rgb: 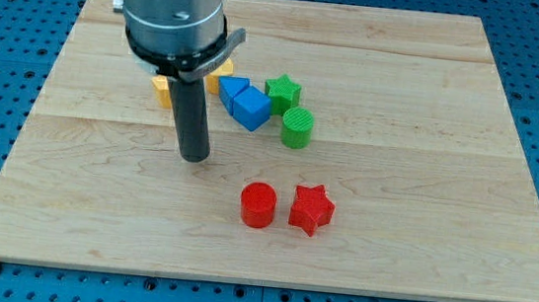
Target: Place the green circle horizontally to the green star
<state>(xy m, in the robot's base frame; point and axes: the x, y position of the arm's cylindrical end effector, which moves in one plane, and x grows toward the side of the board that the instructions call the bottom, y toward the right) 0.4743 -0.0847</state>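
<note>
My tip (193,156) (bare rod, no fingers) sits at 8 o'clock from green circle (297,128), itself touching green star (281,93) at 5 o'clock; risk: push clips blue blocks (245,102).

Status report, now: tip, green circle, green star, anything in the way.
My tip on bare board, view's left of green circle, apart. Circle just below green star, not level. Blue blocks sit between tip and star.

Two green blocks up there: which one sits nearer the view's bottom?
The green circle. It is the round cylinder, just below and slightly right of the green star, which has points and sits higher. My tip is off to their left.
</note>
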